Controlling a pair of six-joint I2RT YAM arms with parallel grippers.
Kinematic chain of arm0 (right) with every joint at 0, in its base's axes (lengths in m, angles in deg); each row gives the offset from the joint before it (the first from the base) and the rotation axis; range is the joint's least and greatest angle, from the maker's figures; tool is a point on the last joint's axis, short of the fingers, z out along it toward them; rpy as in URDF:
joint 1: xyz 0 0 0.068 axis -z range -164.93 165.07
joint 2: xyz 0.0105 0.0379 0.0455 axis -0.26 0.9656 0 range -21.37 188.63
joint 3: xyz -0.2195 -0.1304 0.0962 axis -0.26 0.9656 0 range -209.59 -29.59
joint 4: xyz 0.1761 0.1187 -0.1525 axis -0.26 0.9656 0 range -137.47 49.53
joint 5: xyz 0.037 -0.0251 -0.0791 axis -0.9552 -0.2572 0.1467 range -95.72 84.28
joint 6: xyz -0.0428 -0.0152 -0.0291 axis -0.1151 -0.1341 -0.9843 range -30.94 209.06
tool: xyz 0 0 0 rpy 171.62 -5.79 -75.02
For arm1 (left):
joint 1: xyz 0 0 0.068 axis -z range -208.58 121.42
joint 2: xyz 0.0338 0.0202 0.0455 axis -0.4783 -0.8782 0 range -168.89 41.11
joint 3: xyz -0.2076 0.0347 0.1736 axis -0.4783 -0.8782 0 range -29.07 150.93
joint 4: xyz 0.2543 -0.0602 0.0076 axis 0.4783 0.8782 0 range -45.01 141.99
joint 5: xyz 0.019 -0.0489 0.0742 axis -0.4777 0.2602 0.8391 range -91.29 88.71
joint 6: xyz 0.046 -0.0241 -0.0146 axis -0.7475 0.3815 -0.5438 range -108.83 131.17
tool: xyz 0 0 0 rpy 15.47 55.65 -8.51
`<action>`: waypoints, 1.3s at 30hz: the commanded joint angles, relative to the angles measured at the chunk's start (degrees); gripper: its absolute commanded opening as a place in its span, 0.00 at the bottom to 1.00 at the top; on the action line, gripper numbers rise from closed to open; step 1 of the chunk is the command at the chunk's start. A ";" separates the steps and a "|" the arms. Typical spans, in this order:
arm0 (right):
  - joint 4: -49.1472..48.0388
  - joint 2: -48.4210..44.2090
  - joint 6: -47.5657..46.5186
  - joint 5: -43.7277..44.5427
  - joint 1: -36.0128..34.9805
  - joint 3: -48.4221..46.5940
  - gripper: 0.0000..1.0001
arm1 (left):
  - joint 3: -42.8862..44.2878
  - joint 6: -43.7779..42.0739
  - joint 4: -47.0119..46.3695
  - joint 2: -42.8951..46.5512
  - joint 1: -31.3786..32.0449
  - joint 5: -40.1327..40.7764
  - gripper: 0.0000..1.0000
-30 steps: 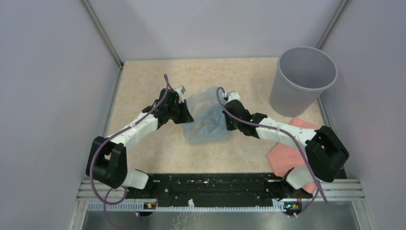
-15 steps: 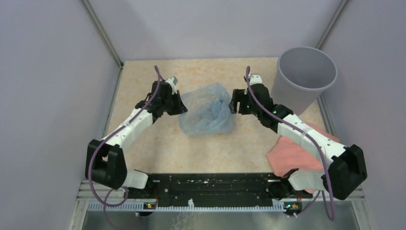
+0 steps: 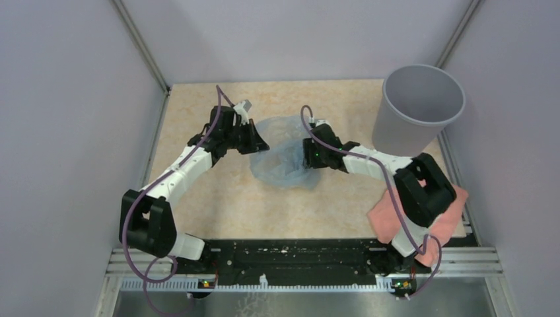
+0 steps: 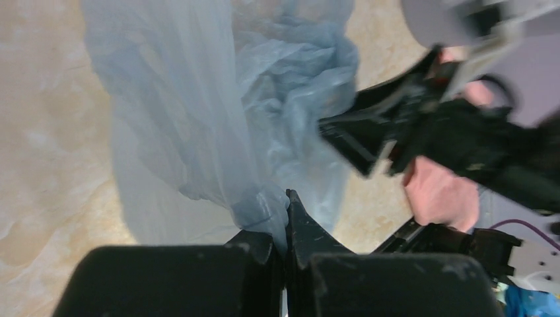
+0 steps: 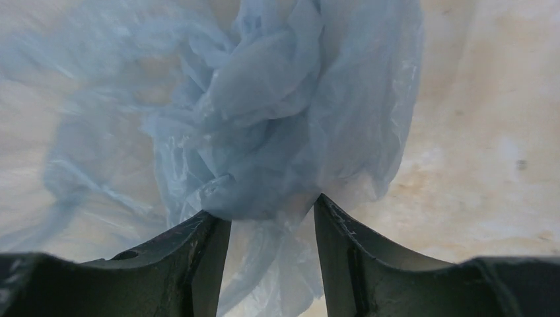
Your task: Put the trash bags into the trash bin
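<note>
The pale blue trash bag (image 3: 285, 153) lies crumpled on the table between my two grippers. My left gripper (image 3: 259, 142) is shut on the bag's left edge; in the left wrist view the film (image 4: 261, 205) is pinched between the closed jaws (image 4: 285, 205). My right gripper (image 3: 308, 152) is open at the bag's right side; in the right wrist view a bunched fold of the bag (image 5: 264, 185) sits between the spread jaws (image 5: 271, 214). The grey trash bin (image 3: 417, 109) stands upright at the back right, apart from both grippers.
A salmon-pink cloth (image 3: 396, 218) lies at the front right under my right arm. Grey enclosure walls stand on both sides and at the back. The black rail (image 3: 297, 254) runs along the near edge.
My right gripper has swung back left onto the bag's right side. The left gripper has stayed on the bag's left edge, and the bag has bunched narrower.
</note>
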 commanded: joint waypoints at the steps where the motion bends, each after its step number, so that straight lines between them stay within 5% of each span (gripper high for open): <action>1: -4.09 6.51 -0.05 0.83 -5.17 -4.26 0.48 | 1.54 6.45 -9.12 2.11 2.46 -4.94 0.00; 13: -10.95 -2.04 3.35 2.94 -6.97 5.74 0.58 | 0.45 19.26 -27.25 -17.03 7.06 -6.69 0.00; 26: -5.70 -16.79 3.51 5.12 -3.91 10.61 0.80 | 5.33 14.34 -16.43 -29.11 6.81 6.20 0.00; 33: -10.47 -22.61 4.07 1.06 2.79 19.84 0.68 | 6.59 12.85 -13.63 -32.84 4.70 6.46 0.00; 39: -18.27 -18.26 2.57 -1.29 3.53 21.88 0.58 | 7.89 11.89 -12.20 -34.44 3.70 5.69 0.00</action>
